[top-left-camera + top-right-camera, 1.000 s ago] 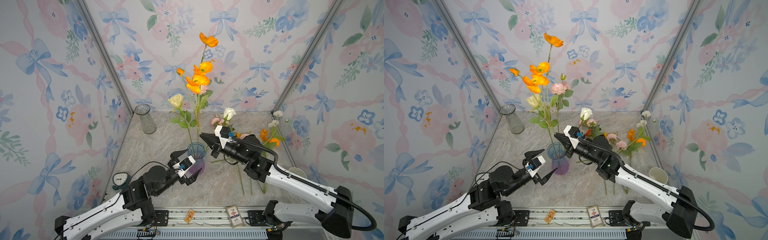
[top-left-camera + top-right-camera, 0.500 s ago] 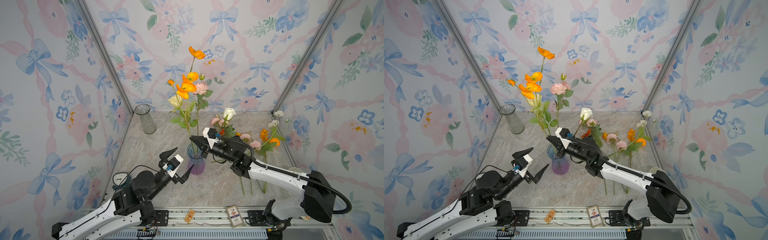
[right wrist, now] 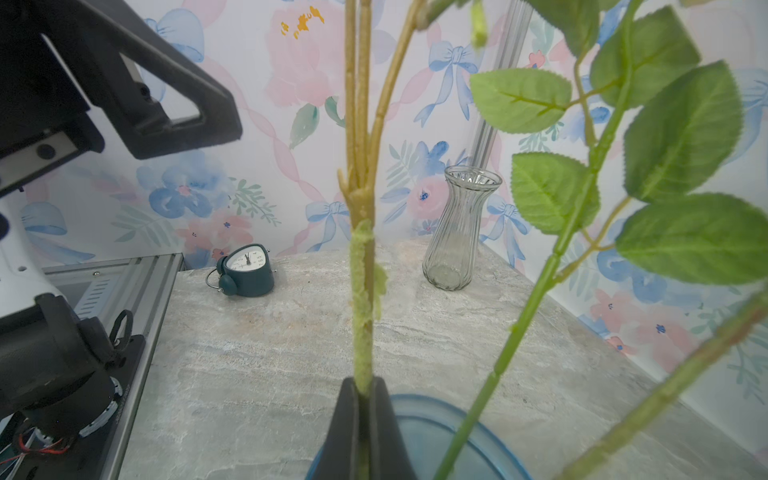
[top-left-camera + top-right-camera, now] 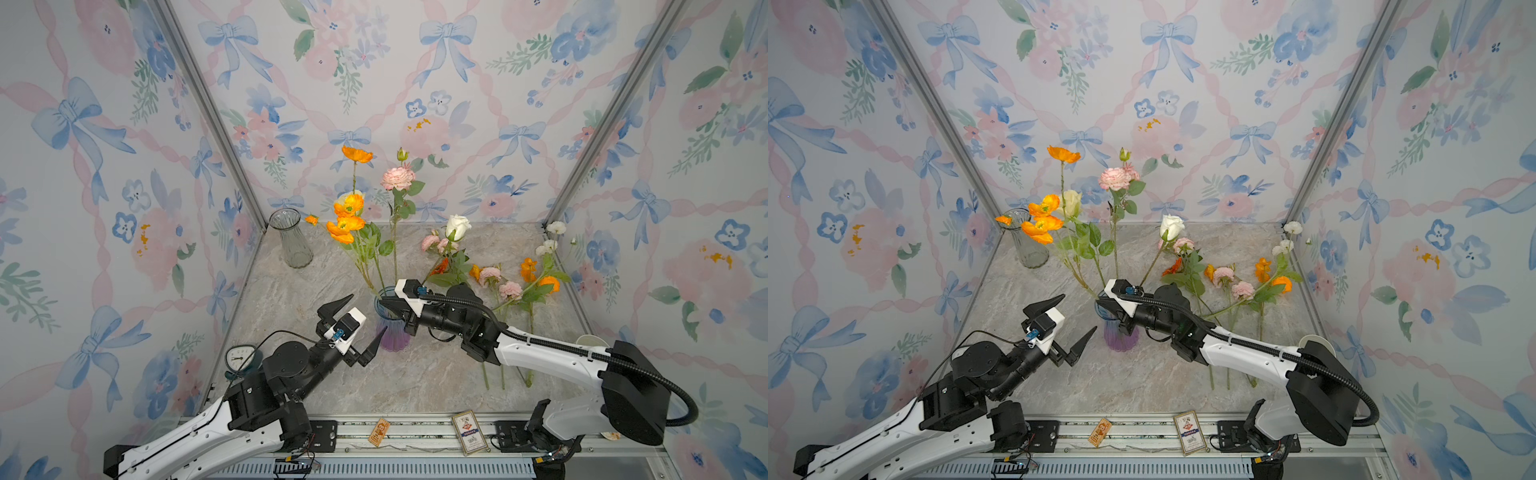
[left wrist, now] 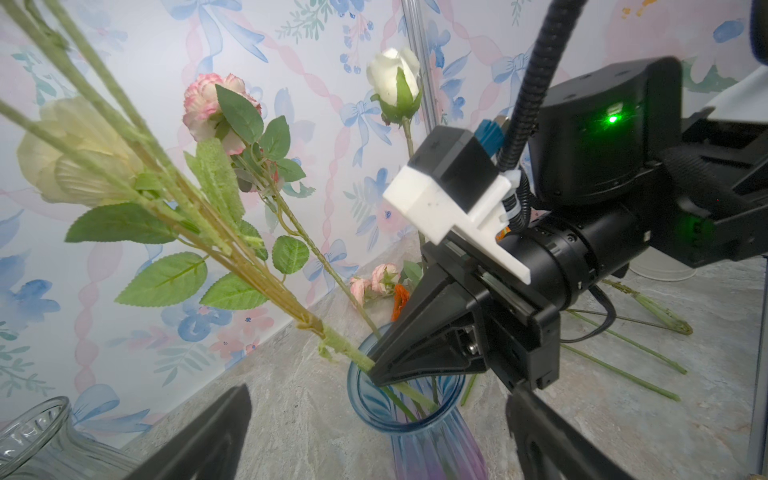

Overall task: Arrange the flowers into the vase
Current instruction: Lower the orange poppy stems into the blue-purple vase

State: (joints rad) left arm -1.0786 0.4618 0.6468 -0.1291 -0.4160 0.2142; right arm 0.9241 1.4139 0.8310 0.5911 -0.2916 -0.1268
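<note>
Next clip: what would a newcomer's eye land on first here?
Probably the orange poppies and pink rose standing tall in the blue-purple vase mid-table. The right end effector pinches a poppy stem at the vase's mouth. More flowers lie on the table to the right.

My right end effector (image 4: 384, 302) hides the blue vase (image 4: 392, 338) mouth; poppy stem (image 3: 362, 299) ends inside stay unseen, blooms cut off above.

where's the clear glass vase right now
In both top views the clear glass vase stands upright and empty in the far left corner of the table, left of the blue vase holding the flowers.
</note>
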